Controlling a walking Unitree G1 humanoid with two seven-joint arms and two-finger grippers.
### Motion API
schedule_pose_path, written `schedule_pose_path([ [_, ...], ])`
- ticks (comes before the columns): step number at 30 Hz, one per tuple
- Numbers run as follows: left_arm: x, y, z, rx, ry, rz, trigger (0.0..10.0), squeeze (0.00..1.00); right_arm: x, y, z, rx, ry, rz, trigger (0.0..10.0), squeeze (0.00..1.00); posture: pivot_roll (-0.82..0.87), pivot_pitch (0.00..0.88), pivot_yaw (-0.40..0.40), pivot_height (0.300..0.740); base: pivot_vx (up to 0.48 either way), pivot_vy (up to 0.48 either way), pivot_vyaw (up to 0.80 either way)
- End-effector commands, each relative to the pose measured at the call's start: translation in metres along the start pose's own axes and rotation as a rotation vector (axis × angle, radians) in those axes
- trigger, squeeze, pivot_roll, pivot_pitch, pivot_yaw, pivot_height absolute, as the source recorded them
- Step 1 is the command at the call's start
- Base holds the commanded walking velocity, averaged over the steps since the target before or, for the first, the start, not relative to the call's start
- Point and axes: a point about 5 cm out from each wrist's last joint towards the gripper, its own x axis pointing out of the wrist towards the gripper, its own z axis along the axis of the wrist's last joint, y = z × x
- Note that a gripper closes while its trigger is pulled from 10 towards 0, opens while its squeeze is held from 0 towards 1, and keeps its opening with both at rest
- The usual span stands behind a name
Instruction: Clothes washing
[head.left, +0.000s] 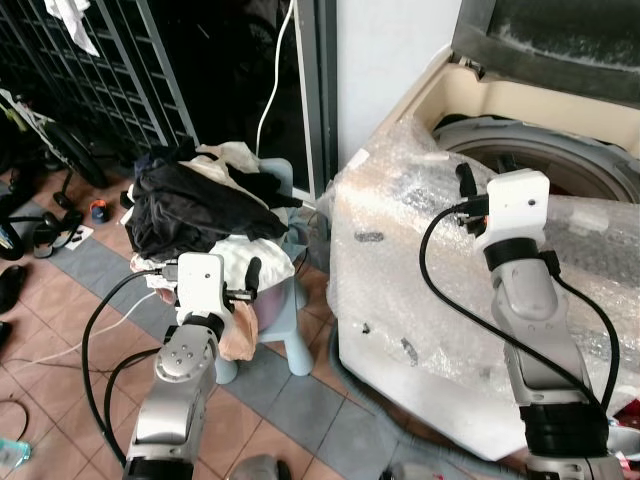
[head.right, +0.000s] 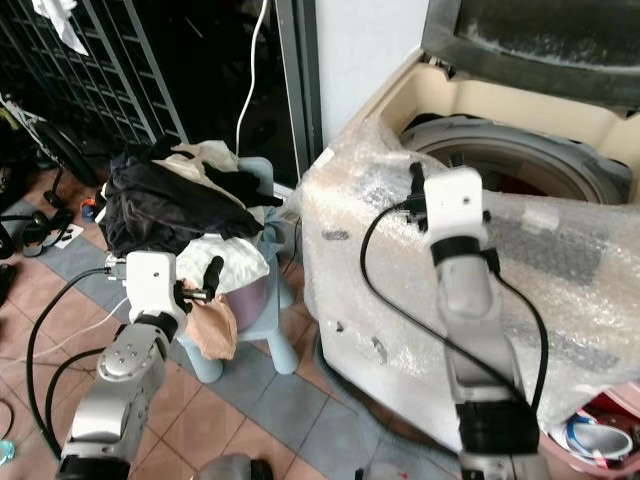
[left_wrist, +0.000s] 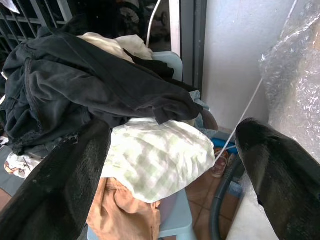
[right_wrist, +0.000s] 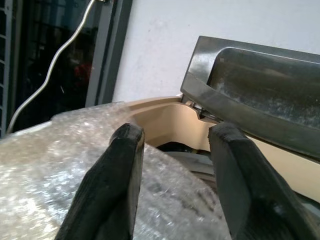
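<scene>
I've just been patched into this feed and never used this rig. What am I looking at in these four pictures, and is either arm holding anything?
The two wide pictures come from the robot's head, looking down. Its left gripper hangs beside a pile of clothes heaped on a small blue stool. Its right gripper is raised over the washing machine, which is wrapped in bubble wrap with its lid up. The other two pictures look along each arm's black fingers: the left toward the clothes, the right toward the machine's rim. Both grippers are open and empty.

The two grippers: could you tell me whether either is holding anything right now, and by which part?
Nothing is held. The left gripper is open before the clothes pile; the right gripper is open above the washing machine.
</scene>
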Motion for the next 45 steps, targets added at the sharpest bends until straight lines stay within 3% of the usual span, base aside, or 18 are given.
schedule_pose_path([
  [1, -0.001, 0.005, 0.001, -0.003, -0.002, 0.002, 10.0, 0.00, -0.002, 0.005, 0.006, 0.011, -0.021, 0.018, 10.0, 1.00, -0.05, 0.000, 0.113, 0.740, 0.000, 0.251, 0.00],
  [11, 0.000, 0.004, 0.000, -0.004, 0.011, -0.007, 10.0, 0.00, -0.009, 0.010, 0.001, 0.007, 0.015, 0.059, 10.0, 1.00, -0.05, 0.000, 0.112, 0.740, 0.000, 0.363, 0.00],
  [12, 0.000, 0.004, 0.000, -0.004, 0.011, -0.006, 10.0, 0.00, -0.011, 0.011, 0.000, 0.007, 0.017, 0.060, 10.0, 0.94, -0.05, 0.000, 0.112, 0.740, 0.000, 0.469, 0.00],
  [13, 0.000, 0.003, 0.000, -0.006, 0.015, -0.006, 10.0, 0.00, -0.020, 0.014, -0.013, 0.022, 0.057, 0.057, 10.0, 0.00, -0.05, 0.000, 0.112, 0.740, 0.000, 0.472, 0.00],
  [17, 0.001, 0.002, -0.001, -0.006, 0.020, -0.013, 10.0, 0.00, -0.040, 0.021, -0.038, -0.036, 0.116, 0.025, 10.0, 0.00, -0.05, 0.000, 0.120, 0.740, 0.000, 0.472, 0.00],
  [20, 0.002, 0.002, 0.000, 0.000, 0.022, -0.020, 10.0, 0.00, -0.051, 0.040, -0.046, -0.055, 0.139, 0.041, 10.0, 0.00, -0.06, 0.000, 0.138, 0.740, 0.000, 0.472, 0.00],
  [23, 0.004, 0.002, 0.001, 0.020, 0.018, -0.028, 10.0, 0.00, -0.049, 0.035, -0.058, -0.029, 0.206, 0.003, 10.0, 0.00, -0.06, 0.000, 0.139, 0.740, 0.000, 0.315, 0.00],
  [25, 0.005, 0.000, 0.002, 0.023, 0.004, -0.027, 10.0, 0.00, -0.049, 0.038, -0.061, -0.117, 0.219, 0.008, 10.0, 0.00, -0.06, 0.000, 0.131, 0.740, 0.000, 0.000, 0.00],
  [28, 0.004, 0.002, 0.002, 0.004, 0.002, 0.004, 10.0, 0.00, -0.046, 0.038, -0.059, -0.048, 0.227, 0.037, 10.0, 0.00, -0.04, 0.000, 0.114, 0.740, 0.000, 0.000, 0.00],
  [30, 0.003, 0.003, 0.002, -0.005, -0.003, 0.013, 10.0, 0.00, -0.045, 0.030, -0.060, -0.110, 0.241, -0.027, 10.0, 0.00, -0.05, 0.000, 0.106, 0.740, 0.000, 0.000, 0.00],
  [31, 0.003, 0.002, 0.002, -0.005, -0.006, 0.011, 10.0, 0.00, -0.050, 0.033, -0.062, 0.083, 0.269, 0.085, 10.0, 0.00, -0.04, 0.000, 0.100, 0.740, 0.000, 0.000, 0.00],
  [32, 0.003, 0.002, 0.002, -0.006, -0.008, 0.011, 10.0, 0.00, -0.050, 0.033, -0.062, 0.105, 0.266, 0.082, 10.0, 0.00, -0.04, 0.000, 0.100, 0.740, 0.000, 0.000, 0.00],
  [35, 0.002, 0.001, 0.002, -0.008, -0.013, 0.014, 10.0, 0.00, -0.039, 0.028, -0.065, -0.026, 0.293, 0.038, 10.0, 0.00, -0.04, 0.000, 0.096, 0.740, 0.000, 0.000, 0.00],
  [36, 0.002, 0.001, 0.002, -0.009, -0.013, 0.011, 10.0, 0.00, -0.038, 0.028, -0.065, -0.026, 0.294, 0.023, 10.0, 0.00, -0.04, 0.000, 0.095, 0.740, 0.000, 0.000, 0.00],
  [38, 0.002, -0.001, 0.003, -0.014, -0.014, -0.006, 10.0, 0.00, -0.036, 0.030, -0.065, 0.117, 0.319, -0.032, 10.0, 0.00, -0.04, 0.000, 0.091, 0.740, 0.000, 0.000, 0.00],
  [42, 0.001, -0.001, 0.002, -0.021, -0.005, -0.007, 10.0, 0.00, -0.045, 0.030, -0.068, 0.173, 0.341, -0.001, 10.0, 0.00, -0.05, 0.000, 0.097, 0.740, 0.000, 0.000, 0.00],
  [45, 0.004, -0.003, 0.005, -0.036, -0.017, -0.049, 10.0, 0.00, -0.048, 0.027, -0.074, 0.155, 0.368, -0.035, 10.0, 0.00, -0.05, 0.000, 0.109, 0.740, 0.000, 0.000, 0.00],
])
